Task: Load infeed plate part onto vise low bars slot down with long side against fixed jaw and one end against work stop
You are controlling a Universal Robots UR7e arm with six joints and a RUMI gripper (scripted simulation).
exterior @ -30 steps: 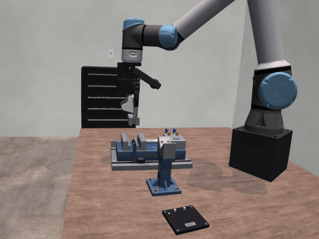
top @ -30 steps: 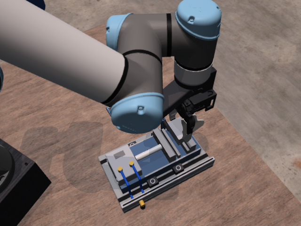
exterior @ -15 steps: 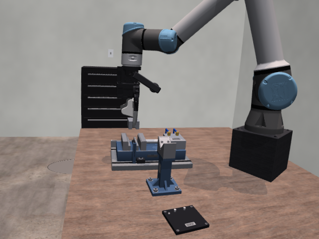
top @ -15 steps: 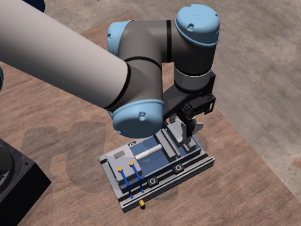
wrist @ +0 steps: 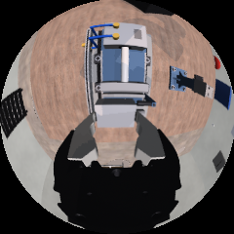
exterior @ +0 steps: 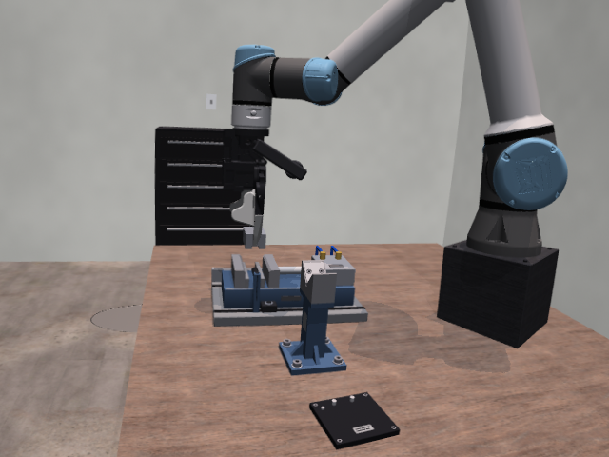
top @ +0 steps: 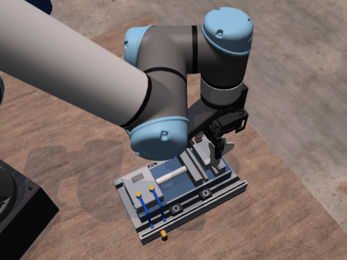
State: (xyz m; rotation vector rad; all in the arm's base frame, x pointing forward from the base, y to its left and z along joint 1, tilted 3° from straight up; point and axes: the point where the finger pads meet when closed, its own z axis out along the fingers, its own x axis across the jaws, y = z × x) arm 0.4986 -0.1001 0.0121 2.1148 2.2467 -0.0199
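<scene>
Brown wood-grain table (top: 92, 179) (exterior: 236, 403) (wrist: 54, 93), mottled concrete floor at lower left of the exterior frame; black drawer cabinet (exterior: 162, 187) behind, drawers shut; gripper (top: 209, 149) (exterior: 254, 238) (wrist: 115, 111) partly open, fingers clamped on the smooth grey block (top: 202, 151) (exterior: 248, 237) (wrist: 115, 117); block sits above the blue-and-grey vise (top: 179, 193) (exterior: 290, 297) (wrist: 110, 65), apart from it, left of centre in the exterior frame; V-block (exterior: 322, 289) holds no part; black infeed plate (exterior: 351, 418) at bottom, pins only.

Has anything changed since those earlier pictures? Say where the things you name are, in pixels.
Yes, slightly: the gripper (top: 205, 144) (exterior: 254, 236) (wrist: 115, 111) came down toward the vise (top: 168, 193) (exterior: 287, 295) (wrist: 124, 63), carrying the grey block (top: 202, 151) (exterior: 249, 237) (wrist: 115, 117). Its grip on the block stayed. The vise, V-block (exterior: 318, 288) (wrist: 199, 84) and infeed plate (exterior: 354, 418) haven't moved.
</scene>
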